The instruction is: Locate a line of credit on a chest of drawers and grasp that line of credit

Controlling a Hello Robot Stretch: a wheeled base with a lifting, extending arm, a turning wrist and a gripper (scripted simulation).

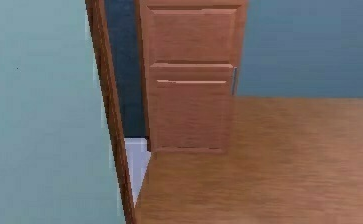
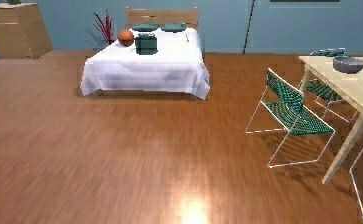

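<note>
The step in hand looks like the search, with the grasp not yet begun. The state of the jaws cannot be told from these pictures.

The likeliest goal is the wooden chest of drawers [image 2: 19, 32] in the far left corner of the arm side view, against the blue wall. The line of credit cannot be made out. Something small sits at the top edge of the chest, too small to name.

To do this well, the robot should turn its base toward that corner and cross the open wooden floor [image 2: 139, 150]. It should stop side-on to the chest so the arm can reach over the front edge of its top.

The bed [image 2: 146, 70] with a white cover stands well apart from the chest and leaves the approach open. An orange ball [image 2: 126, 37] and a dark green box [image 2: 146, 43] lie near its head end. A red plant [image 2: 104, 25] stands between chest and bed.

At the right, a wire chair [image 2: 294, 110] stands by a pale counter [image 2: 334, 85] with a bowl [image 2: 349, 65] near its far edge, well apart from the route.

Ahead, a teal wall [image 1: 39, 110], a door frame [image 1: 107, 100] and a panelled wooden door [image 1: 192, 90] are close, so turning needs care.
</note>
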